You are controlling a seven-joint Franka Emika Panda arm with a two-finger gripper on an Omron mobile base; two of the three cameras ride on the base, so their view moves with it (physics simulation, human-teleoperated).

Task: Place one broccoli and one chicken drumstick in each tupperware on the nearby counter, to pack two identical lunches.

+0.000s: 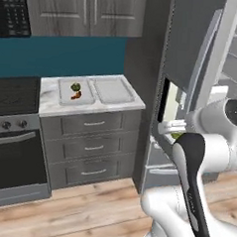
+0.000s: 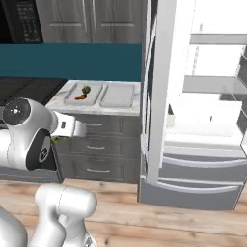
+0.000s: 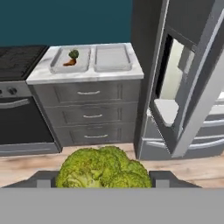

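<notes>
Veined marble counter [image 3: 83,73]: 2 shallow translucent tupperware [image 3: 112,57]. Claw [image 3: 104,179] grasping bumpy green broccoli [image 3: 104,169].

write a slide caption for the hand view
Gripper carrying broccoli toward two tupperware on the counter.

The white arm [image 1: 191,184] is folded at the elbow, its jaws closed on a broccoli [image 3: 104,168].

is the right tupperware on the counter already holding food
No, the right tupperware is bare; only the left tupperware holds food.
</notes>
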